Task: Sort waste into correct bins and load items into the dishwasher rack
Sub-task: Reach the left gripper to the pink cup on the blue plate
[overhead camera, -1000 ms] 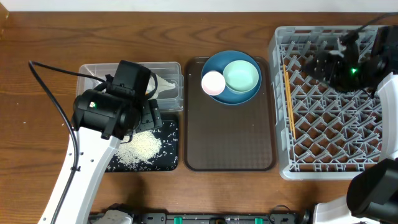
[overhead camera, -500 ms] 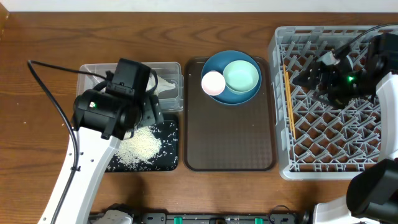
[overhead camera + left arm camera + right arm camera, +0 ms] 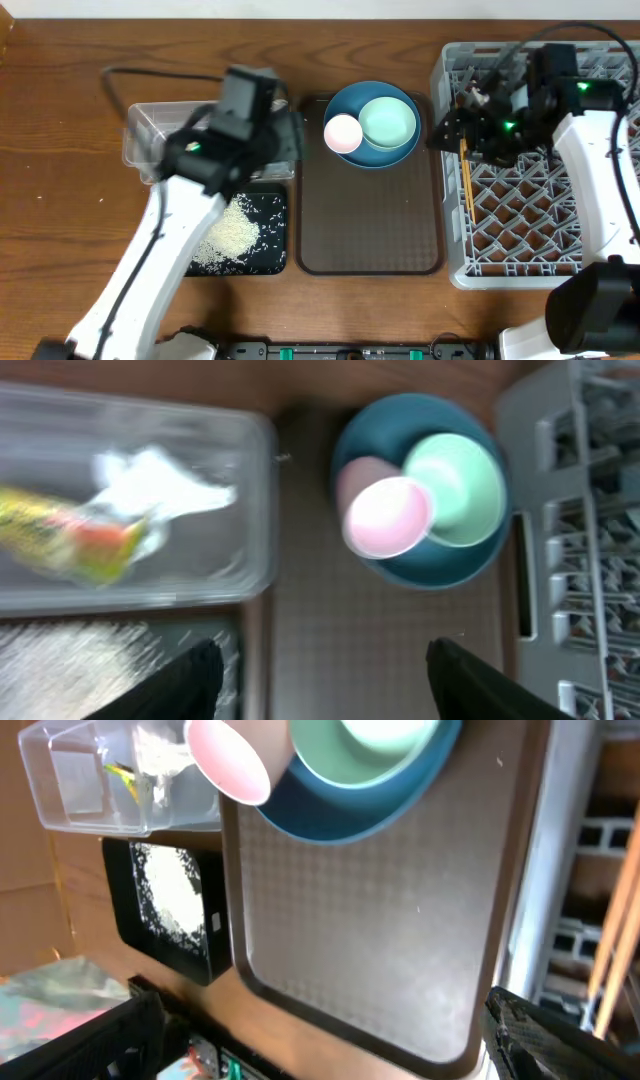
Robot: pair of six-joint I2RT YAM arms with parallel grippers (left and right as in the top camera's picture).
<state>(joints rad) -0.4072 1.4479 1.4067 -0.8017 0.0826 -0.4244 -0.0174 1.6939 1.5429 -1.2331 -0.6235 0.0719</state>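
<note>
pink cup [image 3: 388, 515], likely light, stiff and slick, lies in the dark blue bowl [image 3: 440, 567]; pinch its rim. both arms' jaws spread, empty.

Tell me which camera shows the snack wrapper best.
The left wrist view: the snack wrapper lies large, though blurred, inside the clear tub beside the tissue. In the overhead view the left arm covers it. The right wrist view shows only a tiny coloured sliver in the tub.
</note>
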